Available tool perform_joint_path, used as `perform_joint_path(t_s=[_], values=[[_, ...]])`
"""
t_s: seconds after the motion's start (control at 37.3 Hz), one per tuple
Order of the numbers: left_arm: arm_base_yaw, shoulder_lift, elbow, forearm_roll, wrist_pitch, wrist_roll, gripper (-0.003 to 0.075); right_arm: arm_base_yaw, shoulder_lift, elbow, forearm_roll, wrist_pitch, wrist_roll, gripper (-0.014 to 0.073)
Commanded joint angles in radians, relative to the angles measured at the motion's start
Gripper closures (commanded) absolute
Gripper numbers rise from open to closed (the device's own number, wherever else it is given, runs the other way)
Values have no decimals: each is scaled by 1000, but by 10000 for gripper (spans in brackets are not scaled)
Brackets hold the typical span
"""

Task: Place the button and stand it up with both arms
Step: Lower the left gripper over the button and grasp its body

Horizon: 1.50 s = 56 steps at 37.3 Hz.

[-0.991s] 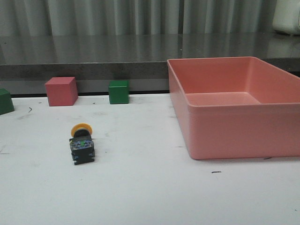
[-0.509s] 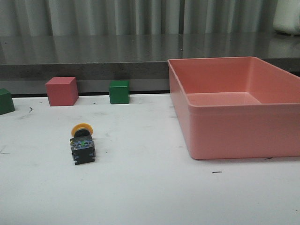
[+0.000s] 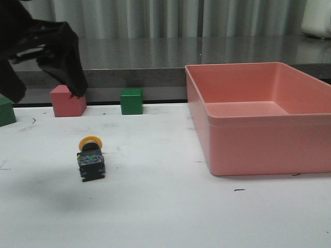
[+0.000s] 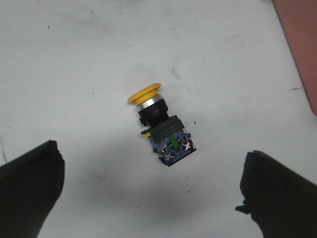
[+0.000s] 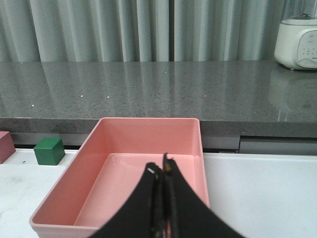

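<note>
- One button (image 3: pixel 90 157) lies on its side on the white table (image 3: pixel 165 206), left of centre, yellow cap toward the rear, dark base toward the camera.
- In the left wrist view the same button (image 4: pixel 161 131) lies between the two fingers (image 4: pixel 29 188), clear of both.
- Left gripper (image 4: pixel 148 193): jaws spread wide, holding nothing. In the front view the left arm (image 3: pixel 36 49) hangs above the table's left side.
- Right gripper (image 5: pixel 162 208): fingers pressed together, nothing between them, seen against the bin.
- One pink bin (image 3: pixel 258 116) stands on the table's right side, well apart from the button.
- Cubes counted: three. One pink cube (image 3: pixel 67 103), one green cube (image 3: pixel 131 101), and a second green cube (image 3: pixel 5 111) at the left edge, all along the table's rear.
- One white appliance (image 5: pixel 298 44) stands on the grey counter (image 5: pixel 158 89).
</note>
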Motion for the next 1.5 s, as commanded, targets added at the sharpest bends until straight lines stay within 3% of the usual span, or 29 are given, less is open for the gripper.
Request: perform_joint_path(t_s=[0.0,0.59,0.96,1.07,1.31,1.47], values=[[-8,57,-108,-50,35,-3,30,-6,6,-26,-10,-84,-10,664],[-8,492,-512,-72,516,-151,30,-6,6,-26,-10,-84,-10,664],[-6,582,-591,-72,550,-151,33,-6,6,-26,-10,-84,-10,664],[-6,582,-591,-72,557,-151,96,-6,6,-26,-10,-84,-10,664],[-6,582,-591,-72,567,-151,397,-6,6,-26,-10,-84,-10,664],[-6,582,-591,-72,585,-151,521,-6,6,-26,-10,-84,-10,664]])
